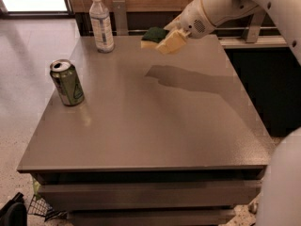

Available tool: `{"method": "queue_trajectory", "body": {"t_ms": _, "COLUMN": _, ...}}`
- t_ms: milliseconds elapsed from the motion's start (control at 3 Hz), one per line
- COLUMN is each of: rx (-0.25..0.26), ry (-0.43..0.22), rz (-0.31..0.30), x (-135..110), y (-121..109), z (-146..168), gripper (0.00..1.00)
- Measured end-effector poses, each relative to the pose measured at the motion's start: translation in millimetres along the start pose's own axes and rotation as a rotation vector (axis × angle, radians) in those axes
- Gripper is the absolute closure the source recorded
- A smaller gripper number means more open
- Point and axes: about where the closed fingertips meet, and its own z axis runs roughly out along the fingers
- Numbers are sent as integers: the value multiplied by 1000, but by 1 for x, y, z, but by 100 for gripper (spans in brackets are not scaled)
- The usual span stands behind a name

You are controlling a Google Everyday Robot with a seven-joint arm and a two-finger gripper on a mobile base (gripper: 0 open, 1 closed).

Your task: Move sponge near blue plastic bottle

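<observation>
The sponge, dark green on top with pale yellow foam below, is held in the air above the far part of the grey table. My gripper is shut on the sponge, its pale fingers wrapped over its right end. The blue plastic bottle, clear with a white cap and pale label, stands upright at the table's far left corner. The sponge hangs a hand's width to the right of the bottle, not touching it.
A green drink can stands upright near the table's left edge. My white arm reaches in from the upper right. A dark counter borders the right side. A wall with a wooden panel runs behind the table.
</observation>
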Motion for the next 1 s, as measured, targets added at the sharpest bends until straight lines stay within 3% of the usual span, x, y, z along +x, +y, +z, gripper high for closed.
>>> {"method": "queue_trajectory", "body": {"t_ms": 333, "rx": -11, "ry": -5, "rz": 48, "x": 13, "y": -48, "z": 44, "gripper": 100}}
{"method": "queue_trajectory", "body": {"t_ms": 667, "rx": 25, "ry": -37, "rz": 69, "x": 2, "y": -82, "z": 75, "gripper": 100}}
{"method": "queue_trajectory", "body": {"t_ms": 1000, "rx": 74, "ry": -38, "rz": 81, "x": -12, "y": -92, "z": 88, "gripper": 100}}
